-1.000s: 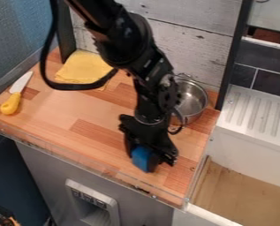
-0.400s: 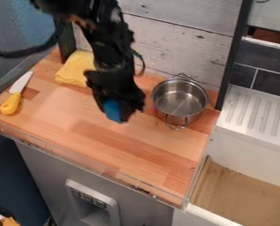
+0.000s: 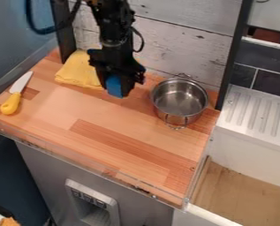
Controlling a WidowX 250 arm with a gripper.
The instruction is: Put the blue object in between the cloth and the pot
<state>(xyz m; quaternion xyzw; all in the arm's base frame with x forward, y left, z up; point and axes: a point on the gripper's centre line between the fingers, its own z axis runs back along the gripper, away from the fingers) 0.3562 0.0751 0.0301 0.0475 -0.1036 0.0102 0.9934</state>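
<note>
One desk point(image 3: 59, 123) of pale and reddish wood strips backs onto weathered planks point(image 3: 180, 46), near a blue wall point(image 3: 9, 39). The jaws are clamped on the blue object point(image 3: 114, 86).

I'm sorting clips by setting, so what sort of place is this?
Probably a toy kitchen: a metal pot and a yellow-handled knife lie on a wooden counter, beside a white ribbed drainboard.

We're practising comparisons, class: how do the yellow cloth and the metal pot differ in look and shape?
The cloth is yellow and dull, while the pot is silvery and shiny. The cloth lies low and flat; the pot is round and hollow. The cloth has no handles; the pot has two. Both rest on the wooden counter.
</note>
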